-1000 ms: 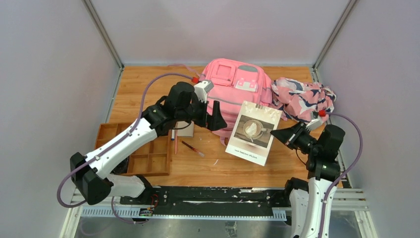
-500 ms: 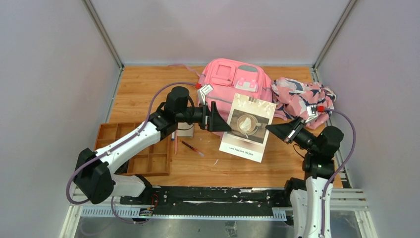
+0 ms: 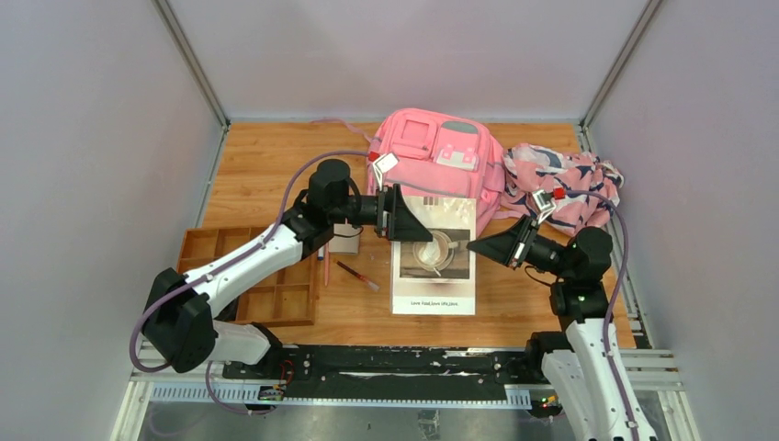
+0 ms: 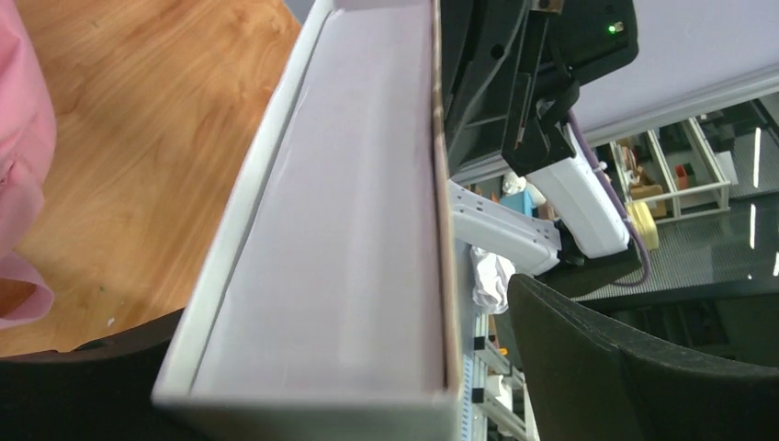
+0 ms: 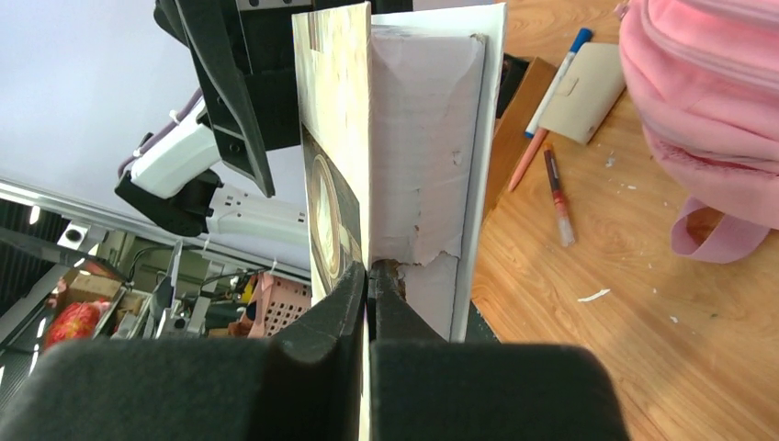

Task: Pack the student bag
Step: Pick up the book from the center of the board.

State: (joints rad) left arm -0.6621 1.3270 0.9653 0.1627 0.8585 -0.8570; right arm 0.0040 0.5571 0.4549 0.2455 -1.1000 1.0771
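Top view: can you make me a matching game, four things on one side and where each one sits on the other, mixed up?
Things:
1. backpack
2. book
3. wooden tray
4. patterned cloth

Places:
A. front left
B. pinched in the right pincer
C. back middle
D. back right

Pairs: 1-C, 2-B, 3-A, 4-D

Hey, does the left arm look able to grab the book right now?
Probably yes: the open left gripper straddles the book's edge, with nothing between them. The right gripper is pinching its cover from the other side.
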